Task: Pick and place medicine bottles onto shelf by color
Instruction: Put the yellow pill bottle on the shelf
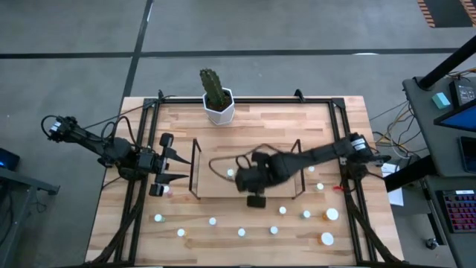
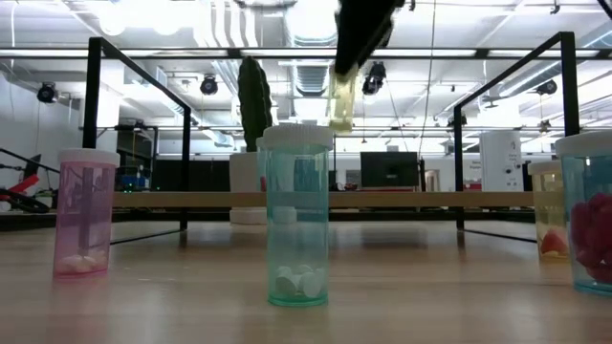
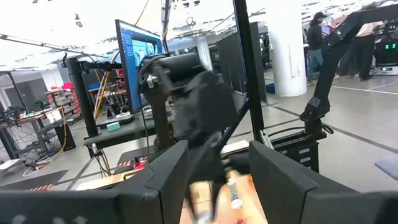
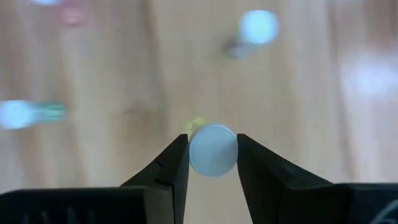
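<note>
- Risky bit first: right claw (image 4: 212, 152) pinches the yellowish bottle (image 4: 212, 149) only at its white cap, so could easily slip out or swing on the way to the shelf (image 1: 245, 195).
- Held well up off the tabletop (image 1: 253, 119) in the low view, hanging under the claw. A drop from there would probably bounce and roll, maybe into the loose bottles in the front row.
- Could also snag on the wire frame or the upright end loop (image 1: 297, 167) while lowering in, since the arm reaches right across that end.
- Wrong colour slot is possible too. Can't tell from here what's already sorted on the shelf.
- Pose: right arm stretched in from the right edge, wrist turned so the claw points straight down, over the front edge of the shelf in the high view.
- Left claw (image 1: 177, 165) parked just off the left end of the shelf, fingers spread apart with nothing between them, pointing toward the rack.
- Other bottles, like the green one (image 2: 297, 218) and the pink one (image 2: 86, 212), standing upright on the tabletop, well apart.
</note>
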`<state>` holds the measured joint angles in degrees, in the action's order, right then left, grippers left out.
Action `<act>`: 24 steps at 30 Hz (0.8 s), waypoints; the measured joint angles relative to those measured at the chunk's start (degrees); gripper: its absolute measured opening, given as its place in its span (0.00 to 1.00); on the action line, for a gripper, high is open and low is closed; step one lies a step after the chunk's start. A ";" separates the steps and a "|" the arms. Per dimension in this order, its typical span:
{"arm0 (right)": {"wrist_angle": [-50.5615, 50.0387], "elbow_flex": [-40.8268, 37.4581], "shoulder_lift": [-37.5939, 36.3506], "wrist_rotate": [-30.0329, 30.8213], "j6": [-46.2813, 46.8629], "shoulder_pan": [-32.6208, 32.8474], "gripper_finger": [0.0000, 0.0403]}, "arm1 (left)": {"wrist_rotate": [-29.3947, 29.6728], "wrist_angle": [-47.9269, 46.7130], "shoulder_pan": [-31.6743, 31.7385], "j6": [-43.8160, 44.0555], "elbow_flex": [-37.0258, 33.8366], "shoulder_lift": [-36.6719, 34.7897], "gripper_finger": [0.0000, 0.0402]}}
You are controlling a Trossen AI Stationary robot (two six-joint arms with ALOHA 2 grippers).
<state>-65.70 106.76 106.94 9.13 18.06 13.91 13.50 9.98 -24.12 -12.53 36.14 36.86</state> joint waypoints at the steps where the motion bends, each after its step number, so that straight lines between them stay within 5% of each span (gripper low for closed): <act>1: 0.07 -0.38 0.00 0.01 -1.10 -1.32 0.27 | 0.00 0.03 0.00 0.00 0.00 0.00 0.38; 24: 2.18 -7.48 -1.14 1.41 -9.25 -12.03 0.27 | 0.00 -0.31 -0.02 0.27 -0.02 -0.13 0.38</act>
<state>-63.52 99.28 105.80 10.54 8.81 1.88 13.50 9.67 -24.14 -12.26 36.12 36.73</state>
